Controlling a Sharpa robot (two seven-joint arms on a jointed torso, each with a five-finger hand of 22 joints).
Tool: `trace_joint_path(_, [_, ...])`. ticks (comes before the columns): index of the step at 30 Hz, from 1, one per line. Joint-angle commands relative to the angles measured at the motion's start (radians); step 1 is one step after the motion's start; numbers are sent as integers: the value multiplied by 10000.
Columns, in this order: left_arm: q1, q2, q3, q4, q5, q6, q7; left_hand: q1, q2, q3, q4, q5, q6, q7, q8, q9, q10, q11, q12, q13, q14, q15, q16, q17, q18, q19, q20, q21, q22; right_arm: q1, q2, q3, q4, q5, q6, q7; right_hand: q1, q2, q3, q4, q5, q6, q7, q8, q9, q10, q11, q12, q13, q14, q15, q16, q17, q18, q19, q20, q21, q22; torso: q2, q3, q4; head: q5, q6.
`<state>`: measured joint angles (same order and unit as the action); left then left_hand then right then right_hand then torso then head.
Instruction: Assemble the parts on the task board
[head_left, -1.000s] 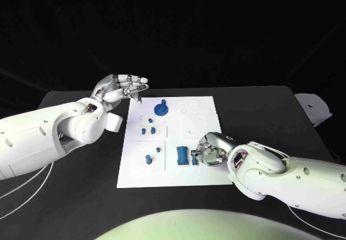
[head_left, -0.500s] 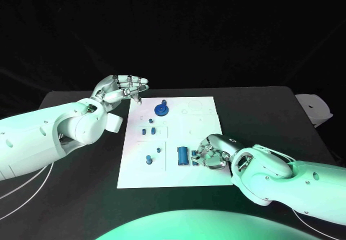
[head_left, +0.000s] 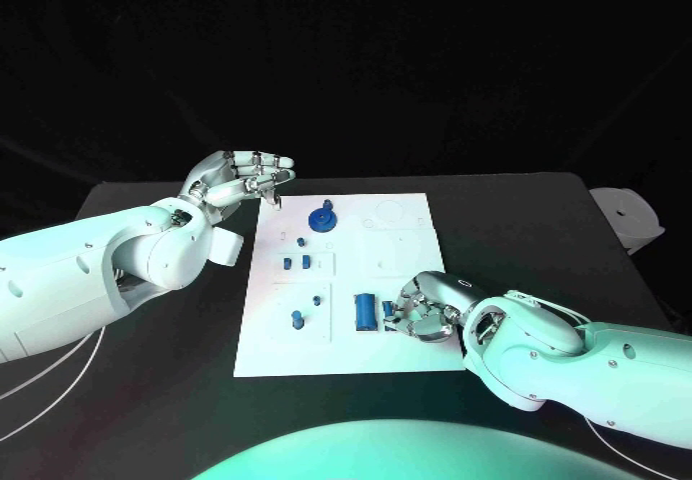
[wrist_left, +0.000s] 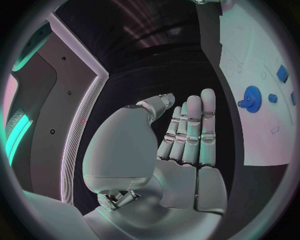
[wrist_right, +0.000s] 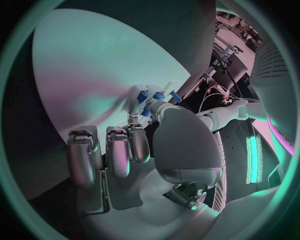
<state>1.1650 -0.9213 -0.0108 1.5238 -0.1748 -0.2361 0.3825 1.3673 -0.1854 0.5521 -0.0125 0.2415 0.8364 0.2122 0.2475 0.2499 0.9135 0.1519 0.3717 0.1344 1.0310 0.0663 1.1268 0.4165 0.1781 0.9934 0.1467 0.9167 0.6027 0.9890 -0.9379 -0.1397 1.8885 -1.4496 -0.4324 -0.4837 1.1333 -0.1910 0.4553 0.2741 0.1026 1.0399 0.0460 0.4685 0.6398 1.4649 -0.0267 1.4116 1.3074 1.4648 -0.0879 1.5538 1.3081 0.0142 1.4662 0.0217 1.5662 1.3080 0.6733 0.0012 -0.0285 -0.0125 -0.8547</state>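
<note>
**Right hand above the board, left hand lifted at its far corner**

The right hand (head_left: 420, 308) hovers above the white rectangular task board (head_left: 408, 352), fingers curled down beside a blue upright block (head_left: 366, 310); whether they grip anything cannot be told. Small blue pegs (head_left: 297, 319) stand in the board's left half. Farther off lies a blue round gear (head_left: 323, 216). The left hand (head_left: 240, 176) hovers off the far left corner, fingers straight and together, holding nothing.
</note>
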Motion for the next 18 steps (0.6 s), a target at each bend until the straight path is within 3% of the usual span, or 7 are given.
trace_joint_path(1, [5, 6, 4, 14, -1, 143, 65, -51, 74, -46, 36, 56, -75, 88, 12, -10, -98, 2, 40, -11, -61, 2, 64, -12, 74, -5, 38, -61, -11, -20, 7, -8, -42, -78, 344, 58, 208, -16, 26, -140, -73, -1, -91, 44, 20, 458, -69, 50, 1831, 1000, -59, 41, 2343, -142, 1046, -72, 46, 2628, 16, 2, 16, 10, -11])
trace_joint_path(4, [5, 0, 3, 19, -1, 139, 64, -51, 74, -46, 36, 56, -75, 88, 12, -10, -98, 2, 40, -11, -61, 2, 64, -12, 74, -5, 38, -61, -11, -25, 8, -10, -133, -172, 387, 21, 387, -5, 94, -263, -111, -7, -106, 60, 26, 463, -82, 60, 1839, 1000, -72, 42, 2346, -142, 1046, -83, 46, 2628, 18, -1, 4, 16, -19])
trace_joint_path(7, [5, -5, 3, 25, -1, 135, 63, -68, 75, -52, 48, 56, -81, 89, 15, -12, -115, 3, 61, -16, -66, 5, 74, -24, 74, -6, 42, -71, -19, -28, 30, -11, -304, -244, 389, 22, 557, 37, 171, -378, -406, -9, -114, 82, 30, 477, -90, 90, 1861, 1004, -80, 51, 2365, -142, 1046, -94, 46, 2628, 16, -6, -3, 6, -22])
trace_joint_path(11, [5, -8, 3, 25, -1, 128, 64, -68, 75, -52, 48, 56, -81, 89, 15, -12, -115, 3, 61, -16, -66, 5, 74, -24, 74, -6, 42, -71, -19, -34, 61, -12, -437, -274, 351, 112, 561, -10, 148, -394, -456, -11, -105, 88, 30, 479, -87, 92, 1863, 1005, -80, 53, 2369, -142, 1046, -97, 46, 2628, 20, 14, 36, 17, -38])
trace_joint_path(18, [3, -12, -1, 15, -1, 130, 63, -68, 75, -52, 48, 56, -81, 89, 15, -12, -115, 3, 61, -16, -66, 5, 74, -24, 74, -6, 42, -71, -19, -38, 60, -11, -363, -158, -214, 432, 440, -52, 67, -303, -467, -2, -86, 97, 27, 479, -71, 89, 1865, 1005, -70, 52, 2369, -142, 1046, -92, 46, 2628, 9, 6, 29, 18, -15])
